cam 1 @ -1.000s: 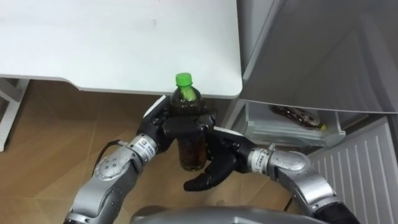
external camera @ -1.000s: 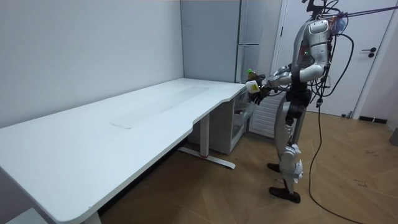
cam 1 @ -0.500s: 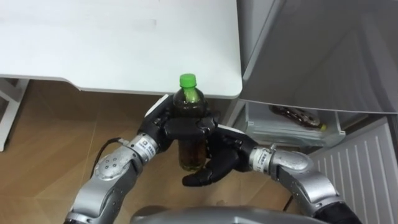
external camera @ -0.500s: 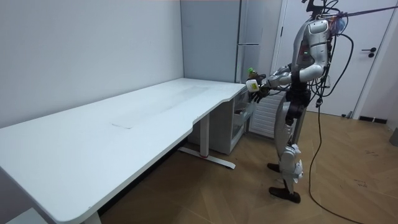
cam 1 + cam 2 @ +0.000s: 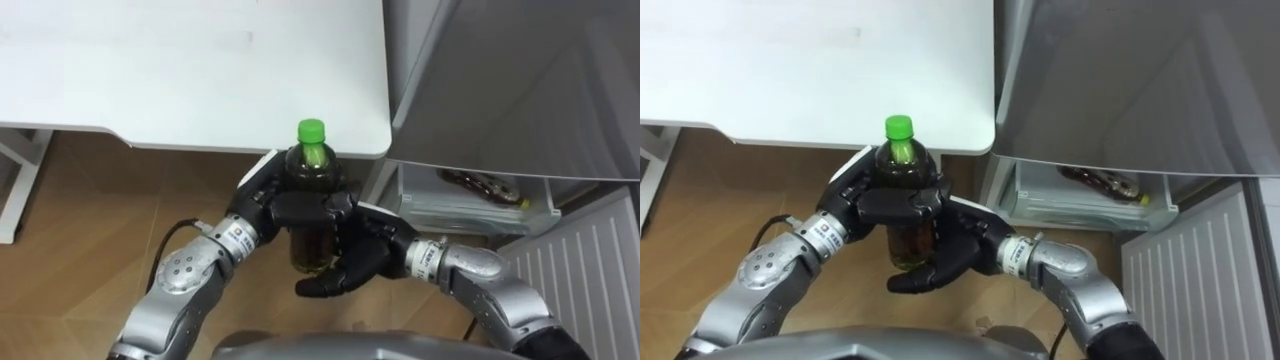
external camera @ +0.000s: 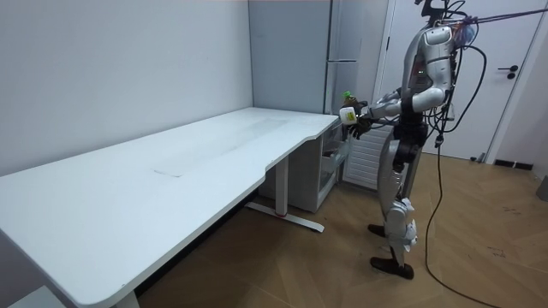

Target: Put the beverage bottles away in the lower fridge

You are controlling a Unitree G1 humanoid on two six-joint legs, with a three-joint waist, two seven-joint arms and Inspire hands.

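Note:
A bottle of dark tea with a green cap (image 5: pixel 308 190) (image 5: pixel 901 180) stands upright in front of my chest, just off the white table's corner. My left hand (image 5: pixel 268 203) is shut on it, fingers behind its shoulder and thumb across its front. My right hand (image 5: pixel 350 262) lies against the bottle's lower right side, its fingers relaxed and pointing down-left under the bottle. To the right, the lower fridge drawer (image 5: pixel 470 205) stands pulled out with another dark bottle (image 5: pixel 478 186) lying in it. In the room view I stand between table and fridge, holding the bottle (image 6: pixel 348 103) out.
The white table (image 5: pixel 150 70) stretches across the upper left, its rounded corner close behind the bottle. The grey fridge front (image 5: pixel 520 80) rises at the right. The open lower door's ribbed white inside (image 5: pixel 585 265) is at the lower right. Below is wooden floor (image 5: pixel 80 230).
Both hands and the bottle have shifted a little to the right, toward the open drawer. The grip looks the same.

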